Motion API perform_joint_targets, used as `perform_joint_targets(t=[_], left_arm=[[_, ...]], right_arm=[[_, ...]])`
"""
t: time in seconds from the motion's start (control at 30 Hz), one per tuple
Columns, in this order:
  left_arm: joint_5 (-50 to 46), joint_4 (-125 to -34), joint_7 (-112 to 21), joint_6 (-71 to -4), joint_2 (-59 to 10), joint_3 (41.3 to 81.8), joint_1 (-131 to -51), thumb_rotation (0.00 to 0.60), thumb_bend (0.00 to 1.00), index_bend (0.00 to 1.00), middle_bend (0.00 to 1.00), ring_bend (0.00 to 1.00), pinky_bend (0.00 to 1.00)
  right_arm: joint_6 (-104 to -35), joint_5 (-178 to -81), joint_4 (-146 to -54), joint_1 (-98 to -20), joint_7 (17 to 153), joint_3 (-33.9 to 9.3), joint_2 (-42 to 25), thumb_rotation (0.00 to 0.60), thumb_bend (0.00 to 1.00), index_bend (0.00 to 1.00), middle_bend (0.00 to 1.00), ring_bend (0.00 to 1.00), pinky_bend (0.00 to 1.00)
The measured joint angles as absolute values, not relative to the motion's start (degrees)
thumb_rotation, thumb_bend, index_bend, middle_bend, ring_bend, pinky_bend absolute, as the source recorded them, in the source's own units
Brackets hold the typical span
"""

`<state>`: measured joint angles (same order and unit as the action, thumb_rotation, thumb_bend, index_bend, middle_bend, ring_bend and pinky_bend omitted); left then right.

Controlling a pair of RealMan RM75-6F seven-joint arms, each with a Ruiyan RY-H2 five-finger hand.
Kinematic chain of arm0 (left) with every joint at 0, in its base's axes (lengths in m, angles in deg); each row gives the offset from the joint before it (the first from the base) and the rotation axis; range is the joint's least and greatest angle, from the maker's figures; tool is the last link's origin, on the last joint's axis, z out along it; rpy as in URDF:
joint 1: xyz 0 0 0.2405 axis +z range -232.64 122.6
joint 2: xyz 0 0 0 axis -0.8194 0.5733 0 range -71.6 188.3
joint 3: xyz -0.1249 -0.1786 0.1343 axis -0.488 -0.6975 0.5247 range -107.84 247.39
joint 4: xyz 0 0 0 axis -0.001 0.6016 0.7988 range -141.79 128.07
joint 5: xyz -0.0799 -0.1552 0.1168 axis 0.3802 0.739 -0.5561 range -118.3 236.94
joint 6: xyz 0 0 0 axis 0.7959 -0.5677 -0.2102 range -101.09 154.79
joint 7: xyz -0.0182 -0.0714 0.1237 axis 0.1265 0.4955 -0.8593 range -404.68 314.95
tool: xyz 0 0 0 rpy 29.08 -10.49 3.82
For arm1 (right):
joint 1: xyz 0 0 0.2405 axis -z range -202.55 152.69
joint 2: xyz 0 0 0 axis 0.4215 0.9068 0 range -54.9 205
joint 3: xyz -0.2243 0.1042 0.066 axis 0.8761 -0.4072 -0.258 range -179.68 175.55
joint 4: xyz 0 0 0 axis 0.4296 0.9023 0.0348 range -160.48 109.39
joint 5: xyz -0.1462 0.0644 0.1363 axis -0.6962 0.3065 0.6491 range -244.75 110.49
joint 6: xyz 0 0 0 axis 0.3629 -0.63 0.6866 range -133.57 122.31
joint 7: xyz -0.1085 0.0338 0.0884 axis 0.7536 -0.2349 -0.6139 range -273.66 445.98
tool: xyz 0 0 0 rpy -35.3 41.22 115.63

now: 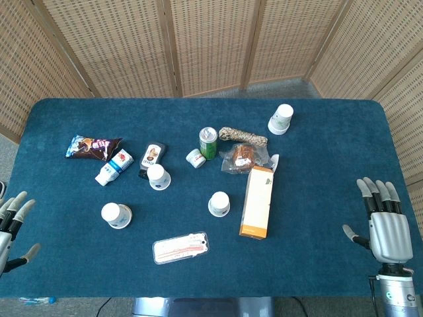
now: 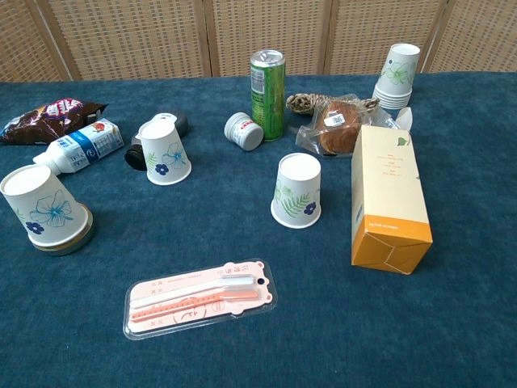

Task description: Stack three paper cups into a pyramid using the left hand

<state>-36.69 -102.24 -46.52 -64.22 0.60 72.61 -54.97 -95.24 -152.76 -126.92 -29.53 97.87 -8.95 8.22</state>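
Note:
Three upturned white paper cups stand apart on the blue table (image 1: 330, 198). One with blue flowers (image 1: 116, 214) (image 2: 44, 210) sits at the left on a round lid. A second blue-flowered cup (image 1: 158, 176) (image 2: 165, 152) is further back. A green-leaf cup (image 1: 219, 203) (image 2: 296, 191) is in the middle. My left hand (image 1: 13, 228) hovers open at the table's left edge, well left of the cups. At the right edge my right hand (image 1: 382, 221) is open, fingers up. Neither hand shows in the chest view.
A stack of paper cups (image 1: 281, 119) (image 2: 396, 75) stands at the back right. An orange-and-cream carton (image 1: 258, 201) (image 2: 388, 198) lies right of the middle cup. Green can (image 2: 267, 94), small jar (image 2: 243, 131), milk bottle (image 2: 81, 145), snack bag (image 1: 92, 146), wrapped pastry (image 2: 335, 125), rope (image 1: 243, 136) and packaged toothbrushes (image 2: 202, 297) lie around.

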Motion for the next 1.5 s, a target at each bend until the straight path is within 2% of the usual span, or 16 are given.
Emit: perform_joint_targets(t=[0.43, 0.63, 0.77, 1.1, 1.5], left_arm=[[-36.56, -102.25, -46.46, -63.78, 0.58, 72.65, -55.15, 0.600, 0.30, 0.00, 0.00, 0.00, 0.00], [-36.27, -102.27, -45.82, -61.37, 0.57, 72.67, -56.33, 0.600, 0.30, 0.00, 0.00, 0.00, 0.00], [-35.50, -102.70, -44.31, -57.54, 0.68, 72.33, -58.50, 0.600, 0.30, 0.00, 0.00, 0.00, 0.00], [-30.56, -106.80, -47.62, -43.27, -0.38, 69.62, -67.69, 0.600, 0.30, 0.00, 0.00, 0.00, 0.00], [-20.74, -111.71, -63.20, -36.11, -4.85, 67.15, -73.38, 0.600, 0.30, 0.00, 0.00, 0.00, 0.00]], right_arm=[[-95.06, -152.69, -127.15, -29.57, 97.73, -9.02, 8.35, 0.600, 0.19, 0.03, 0.00, 0.00, 0.00], [-94.98, -152.35, -127.36, -29.56, 97.41, -9.20, 8.54, 0.600, 0.19, 0.03, 0.00, 0.00, 0.00], [-94.86, -152.44, -127.35, -29.59, 97.57, -9.10, 8.55, 0.600, 0.19, 0.03, 0.00, 0.00, 0.00], [-94.67, -152.30, -127.56, -29.58, 96.89, -9.12, 8.81, 0.600, 0.19, 0.03, 0.00, 0.00, 0.00], [-94.73, -152.16, -128.04, -29.47, 95.05, -9.31, 9.56, 0.600, 0.19, 0.02, 0.00, 0.00, 0.00]])
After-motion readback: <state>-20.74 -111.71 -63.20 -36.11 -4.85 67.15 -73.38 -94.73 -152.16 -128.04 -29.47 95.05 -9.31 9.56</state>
